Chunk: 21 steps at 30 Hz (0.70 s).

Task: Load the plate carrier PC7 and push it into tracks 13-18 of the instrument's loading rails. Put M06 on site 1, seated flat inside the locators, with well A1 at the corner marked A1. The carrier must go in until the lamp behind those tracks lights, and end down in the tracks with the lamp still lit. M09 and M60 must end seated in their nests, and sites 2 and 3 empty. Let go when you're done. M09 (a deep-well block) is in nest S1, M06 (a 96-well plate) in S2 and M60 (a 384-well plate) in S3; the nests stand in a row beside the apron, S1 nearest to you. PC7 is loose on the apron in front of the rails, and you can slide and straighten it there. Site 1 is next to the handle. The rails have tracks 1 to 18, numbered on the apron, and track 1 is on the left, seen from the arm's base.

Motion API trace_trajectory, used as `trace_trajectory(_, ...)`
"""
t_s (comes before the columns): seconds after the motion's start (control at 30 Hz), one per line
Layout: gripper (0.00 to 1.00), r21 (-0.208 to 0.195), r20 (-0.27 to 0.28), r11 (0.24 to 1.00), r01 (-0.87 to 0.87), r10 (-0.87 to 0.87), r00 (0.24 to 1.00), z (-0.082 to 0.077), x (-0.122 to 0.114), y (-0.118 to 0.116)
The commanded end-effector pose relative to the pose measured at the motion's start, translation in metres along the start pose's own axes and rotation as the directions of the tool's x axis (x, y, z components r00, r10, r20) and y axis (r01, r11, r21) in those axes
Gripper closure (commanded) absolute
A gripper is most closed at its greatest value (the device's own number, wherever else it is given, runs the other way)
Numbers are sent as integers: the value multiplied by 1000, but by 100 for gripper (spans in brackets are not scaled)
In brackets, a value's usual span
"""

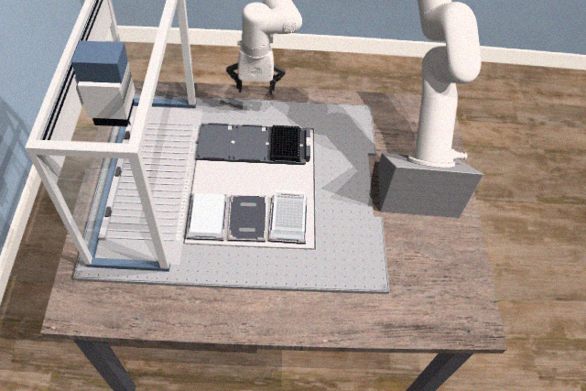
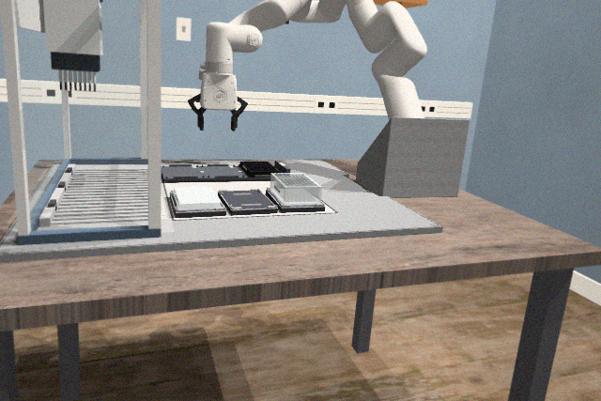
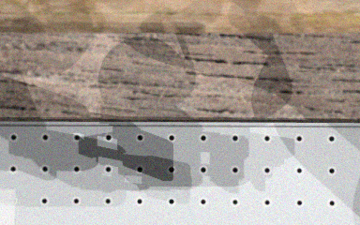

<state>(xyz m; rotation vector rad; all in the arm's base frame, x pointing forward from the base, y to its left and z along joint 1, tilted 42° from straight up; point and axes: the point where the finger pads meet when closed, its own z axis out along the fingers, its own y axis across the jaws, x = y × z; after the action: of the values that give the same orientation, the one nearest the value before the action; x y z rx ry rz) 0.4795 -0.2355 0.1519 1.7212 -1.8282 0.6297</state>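
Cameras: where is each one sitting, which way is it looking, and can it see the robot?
Top: high above the table's near side, looking down on the carrier PC7, nests and rails; whole arm and open hand show.
Exterior: low off the table's front, facing the wall; arm and hand high over the carrier.
Wrist: on the hand, looking down at the perforated board and table edge; only the hand's shadow shows.
Top and exterior share carrier, nests, arm.
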Motion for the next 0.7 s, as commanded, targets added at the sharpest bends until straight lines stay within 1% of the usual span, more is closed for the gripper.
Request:
trace_trajectory(0.0,0,4,0,1000,0,0,1000,-8,0,-1)
trace_trajectory(0.1,0,4,0,1000,0,0,1000,-10,0,-1)
trace_trajectory(0.27,0,4,0,1000,0,0,1000,-18,0,-1)
trace_trajectory(0.53,0,4,0,1000,0,0,1000,-18,0,-1)
trace_trajectory(0.57,18,4,0,999,34,-34,999,-18,-3,3)
trace_trajectory(0.6,18,4,0,998,67,-67,998,-18,-6,7)
trace_trajectory(0.67,18,4,0,998,67,-67,998,-18,-6,7)
